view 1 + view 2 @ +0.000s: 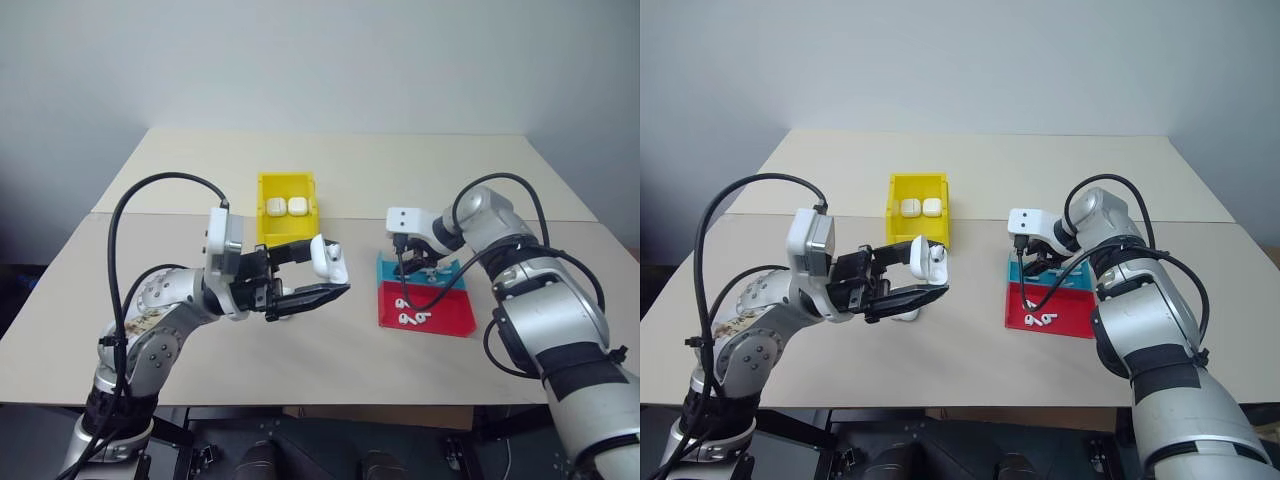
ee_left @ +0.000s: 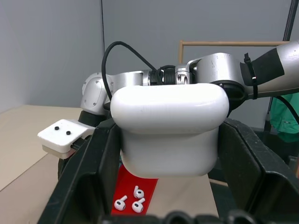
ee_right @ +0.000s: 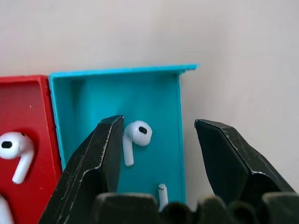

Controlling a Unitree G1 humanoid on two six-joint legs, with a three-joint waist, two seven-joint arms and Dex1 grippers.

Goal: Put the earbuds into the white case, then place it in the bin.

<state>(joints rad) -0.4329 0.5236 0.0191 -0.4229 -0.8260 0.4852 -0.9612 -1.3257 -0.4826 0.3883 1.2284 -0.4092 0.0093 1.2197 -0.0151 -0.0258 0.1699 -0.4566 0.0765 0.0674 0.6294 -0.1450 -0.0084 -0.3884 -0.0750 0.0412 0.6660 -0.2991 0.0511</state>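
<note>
My left gripper (image 1: 322, 274) is shut on the white case (image 1: 328, 258), holding it above the table's middle; the case (image 2: 168, 130) sits between both black fingers and its lid looks raised. My right gripper (image 3: 160, 123) stands open just over the teal tray (image 3: 154, 93). One of the earbuds (image 3: 135, 137) lies on the tray floor beside one finger (image 3: 93, 163). More earbuds (image 1: 410, 318) lie in the red tray (image 1: 452, 312). The yellow bin (image 1: 262, 215) stands behind the case with two white cases (image 1: 287, 207) inside.
The teal and red trays sit side by side at the right of the table, under my right arm. Black cables loop over both arms. Open tabletop lies between the bin and the trays.
</note>
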